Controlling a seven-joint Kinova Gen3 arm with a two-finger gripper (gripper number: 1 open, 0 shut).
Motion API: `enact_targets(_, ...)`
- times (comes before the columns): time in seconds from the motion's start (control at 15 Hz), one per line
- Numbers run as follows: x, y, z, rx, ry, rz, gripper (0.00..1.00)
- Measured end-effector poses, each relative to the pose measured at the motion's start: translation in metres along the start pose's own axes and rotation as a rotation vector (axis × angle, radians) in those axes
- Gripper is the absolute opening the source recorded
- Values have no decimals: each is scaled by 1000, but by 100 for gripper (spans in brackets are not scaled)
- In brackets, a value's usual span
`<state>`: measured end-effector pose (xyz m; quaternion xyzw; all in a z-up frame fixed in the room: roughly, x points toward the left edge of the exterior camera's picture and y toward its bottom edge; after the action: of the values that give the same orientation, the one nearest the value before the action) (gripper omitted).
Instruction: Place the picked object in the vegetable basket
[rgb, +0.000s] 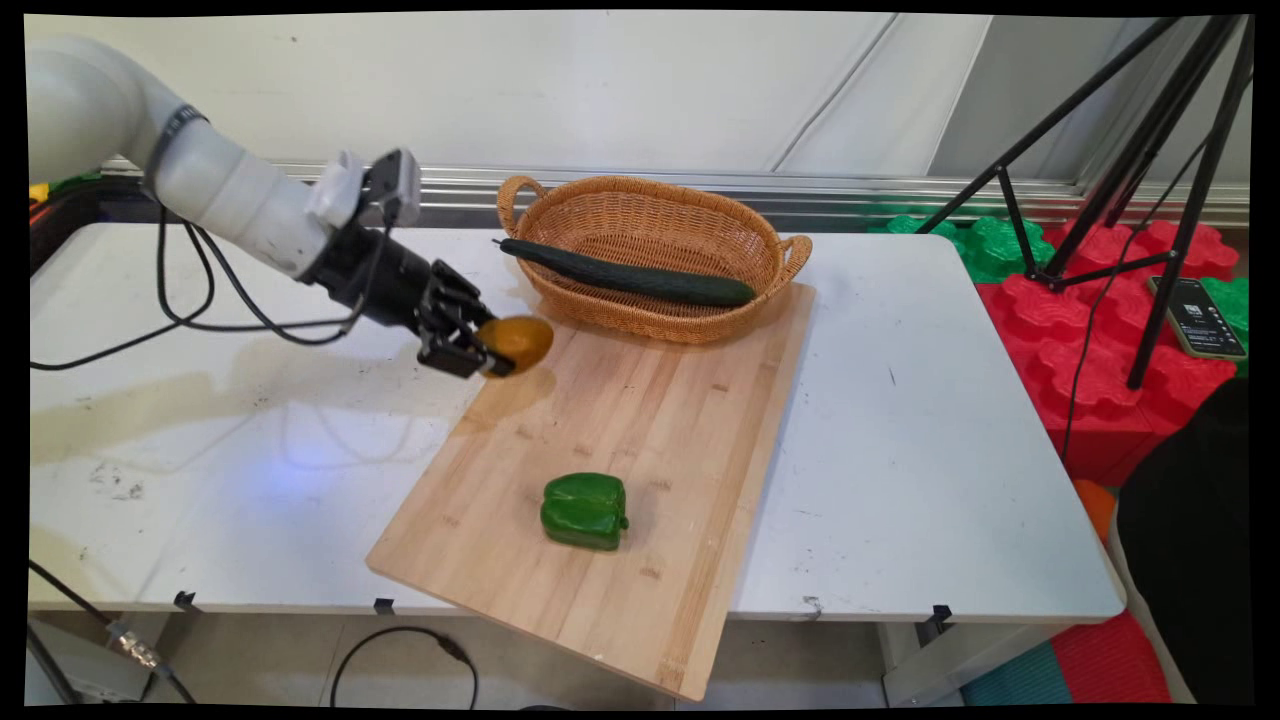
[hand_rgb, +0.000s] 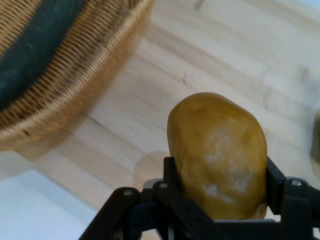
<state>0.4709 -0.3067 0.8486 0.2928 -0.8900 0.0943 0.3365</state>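
Observation:
My gripper is shut on a yellow-brown potato, held in the air above the far left corner of the wooden cutting board. In the hand view the potato sits clamped between both black fingers, with the board below it. A wicker basket stands just right of the gripper at the board's far end, and a long dark cucumber lies inside it. The basket wall and the cucumber fill the hand view's upper left. A green bell pepper lies on the board's near part.
The board overhangs the white table's near edge. Black cables hang from the arm over the table's left side. A black tripod, a phone and red and green foam blocks are off the table's right edge.

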Motion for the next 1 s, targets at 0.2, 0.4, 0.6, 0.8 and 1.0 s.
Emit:
enact_targets(0.2, 11, -5, -24, 30, 62, -37, 0)
enact_targets(0.4, 22, -18, -44, 80, 124, -70, 0)
enact_targets(0.6, 30, -29, -53, 118, 160, -86, 0)
enact_targets(0.8, 38, -43, -58, 157, 187, -99, 0)
enact_targets(1.0, 46, -60, -54, 194, 202, -104, 0)
